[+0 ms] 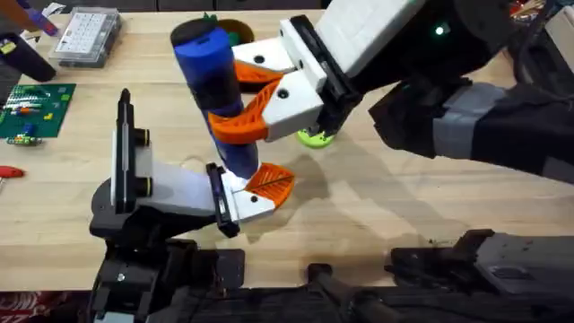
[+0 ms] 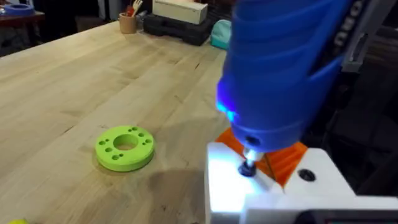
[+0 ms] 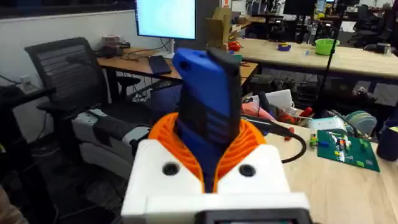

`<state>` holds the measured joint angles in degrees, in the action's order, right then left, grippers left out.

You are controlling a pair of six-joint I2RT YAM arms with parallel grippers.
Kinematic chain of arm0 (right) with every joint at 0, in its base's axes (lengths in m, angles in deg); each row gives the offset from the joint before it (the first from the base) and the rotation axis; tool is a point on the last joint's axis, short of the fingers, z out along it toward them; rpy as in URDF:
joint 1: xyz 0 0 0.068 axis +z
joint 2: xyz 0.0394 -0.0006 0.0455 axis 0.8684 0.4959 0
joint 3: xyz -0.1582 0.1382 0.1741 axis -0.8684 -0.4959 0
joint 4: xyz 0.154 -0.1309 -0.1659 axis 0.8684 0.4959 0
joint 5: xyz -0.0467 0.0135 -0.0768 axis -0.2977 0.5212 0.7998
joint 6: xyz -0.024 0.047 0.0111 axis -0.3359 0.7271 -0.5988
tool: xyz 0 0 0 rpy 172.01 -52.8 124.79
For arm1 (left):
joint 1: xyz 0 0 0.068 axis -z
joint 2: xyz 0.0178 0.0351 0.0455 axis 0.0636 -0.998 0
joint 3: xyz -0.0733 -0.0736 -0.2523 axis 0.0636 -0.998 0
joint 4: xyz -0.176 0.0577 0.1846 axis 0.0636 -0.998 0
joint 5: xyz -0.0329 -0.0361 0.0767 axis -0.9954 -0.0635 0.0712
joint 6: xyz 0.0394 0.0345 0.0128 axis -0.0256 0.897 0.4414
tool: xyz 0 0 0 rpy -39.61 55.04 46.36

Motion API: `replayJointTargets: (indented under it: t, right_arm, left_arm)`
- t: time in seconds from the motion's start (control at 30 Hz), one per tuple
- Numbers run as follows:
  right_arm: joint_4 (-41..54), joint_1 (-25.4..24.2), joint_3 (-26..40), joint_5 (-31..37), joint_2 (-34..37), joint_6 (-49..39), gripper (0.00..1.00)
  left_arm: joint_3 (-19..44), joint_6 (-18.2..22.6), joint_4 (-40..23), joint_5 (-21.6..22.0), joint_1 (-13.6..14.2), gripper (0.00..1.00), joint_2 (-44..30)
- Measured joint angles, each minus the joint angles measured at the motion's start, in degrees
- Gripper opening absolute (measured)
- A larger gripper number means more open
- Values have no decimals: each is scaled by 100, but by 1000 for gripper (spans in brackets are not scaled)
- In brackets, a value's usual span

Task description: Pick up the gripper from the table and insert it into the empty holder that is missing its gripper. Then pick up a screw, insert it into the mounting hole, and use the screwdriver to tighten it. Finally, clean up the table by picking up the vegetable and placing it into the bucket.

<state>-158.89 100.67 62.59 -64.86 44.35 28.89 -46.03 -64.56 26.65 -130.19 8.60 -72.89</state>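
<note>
My right gripper point(image 1: 231, 100) point(image 3: 211, 149) is shut on the blue screwdriver point(image 1: 206, 63) point(image 3: 208, 93) and holds it nearly upright. Its metal bit point(image 2: 249, 163) rests on a dark screw point(image 2: 247, 169) in the white holder point(image 1: 249, 205) point(image 2: 230, 186). The holder sits at the end of the left arm's white and black body point(image 1: 134, 188). The orange gripper piece point(image 1: 271, 182) point(image 2: 283, 163) sits in the holder, beside the bit. A blue light glows on the screwdriver's nose. The bucket's rim point(image 1: 238, 34) peeks out behind the screwdriver's cap. A yellow sliver shows at the left wrist view's corner; I cannot tell what it is.
A lime-green disc with holes point(image 1: 314, 136) point(image 2: 124, 147) lies on the wood just beyond the holder. A clear parts box point(image 1: 85, 36) and a green circuit board point(image 1: 31, 108) point(image 3: 345, 146) sit at the far left. The right arm's bulk hangs over the table's right half.
</note>
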Motion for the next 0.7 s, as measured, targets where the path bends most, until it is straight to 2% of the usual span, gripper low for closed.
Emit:
replayJointTargets:
  t: [0.7]
  right_arm:
    - [59, 0, -2, -3, 0, -18, 49]
  left_arm:
    - [0, 0, 0, 0, 0, 18, 0]
